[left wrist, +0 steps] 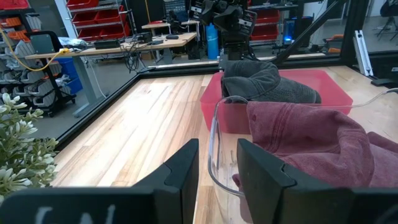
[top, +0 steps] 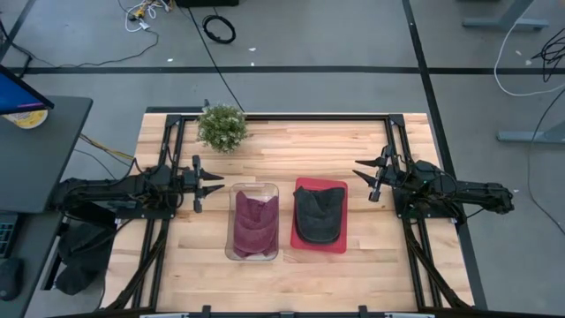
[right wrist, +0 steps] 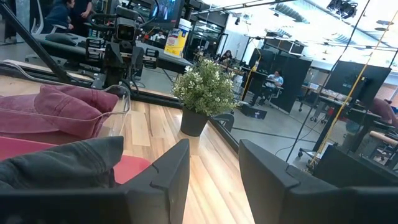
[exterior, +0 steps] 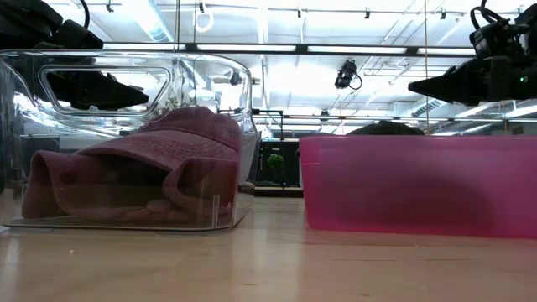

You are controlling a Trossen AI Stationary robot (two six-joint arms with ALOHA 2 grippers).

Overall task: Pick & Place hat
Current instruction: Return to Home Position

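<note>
Black cap (top: pixel 319 214) sits inside the red bin (top: pixel 298 240), approx mid-tabletop, filling most of it w/ its crown up. In the low view you see only the cap's top poking over the bin's rim. Just beside it, on the left arm's side, is the clear bin (top: pixel 235 191) w/ a maroon cap (top: pixel 255 225) bunched up inside. The two bins are side by side, close, but the walls don't touch.

Left gripper (top: pixel 214 183) hangs above the tabletop (top: pixel 371 261) next to the clear bin's far corner, pointing across toward the other arm. Its jaws are apart w/ nothing between them, as the left wrist view shows.

Right gripper (top: pixel 360 170) is off the red bin's far corner on the right side, clear of the bin and raised above rim height in the low view. Its jaws are also spread and hold nothing.

A small potted plant (top: pixel 222 126) stands at the tabletop's far edge, on the left arm's side, well apart from both bins.
</note>
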